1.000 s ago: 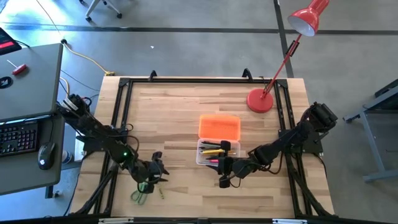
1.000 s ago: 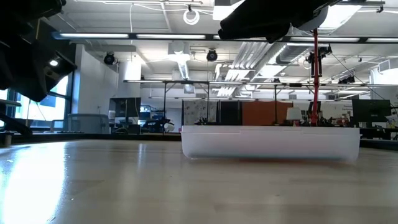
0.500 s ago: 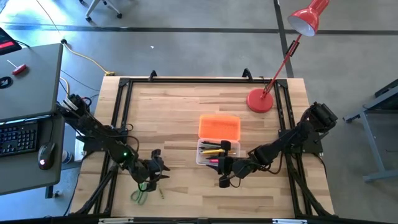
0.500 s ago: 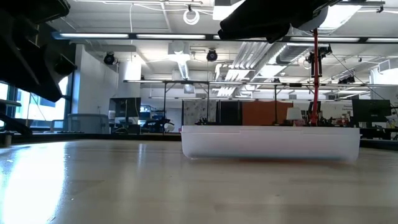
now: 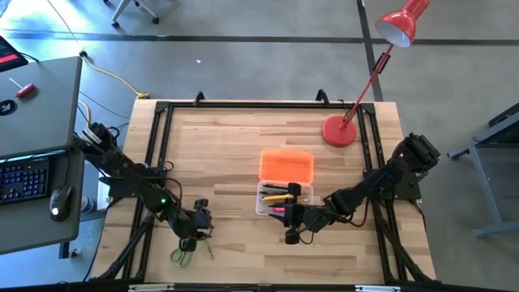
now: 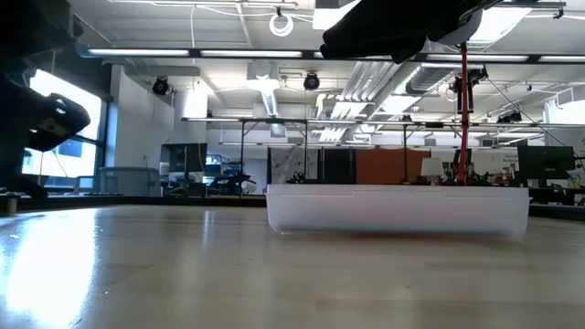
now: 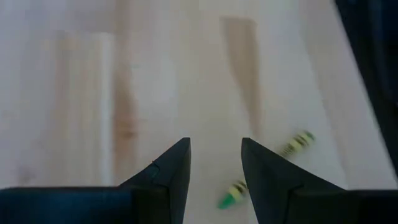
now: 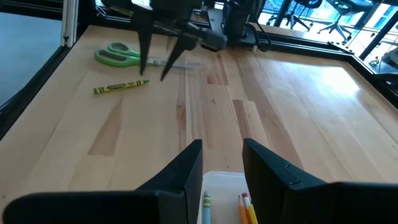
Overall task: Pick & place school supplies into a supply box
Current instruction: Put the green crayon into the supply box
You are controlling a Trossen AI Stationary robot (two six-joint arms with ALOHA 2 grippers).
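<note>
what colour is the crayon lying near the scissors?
Green with a yellow-green wrapper: the crayon shows best in the right wrist view, beside the green-handled scissors.

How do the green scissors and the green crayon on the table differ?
The green scissors are broader, with looped handles and blades; the green crayon is a single thin stick. The scissors lie partly under the left gripper; the crayon lies clear beside it. Both rest flat on the wood, outside the supply box.

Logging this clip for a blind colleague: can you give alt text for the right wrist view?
The right tool, fingers apart, hangs over the clear supply box holding pencils. Farther across the wooden table, the left tool, fingers open, points down beside green-handled scissors and a green crayon.
</note>
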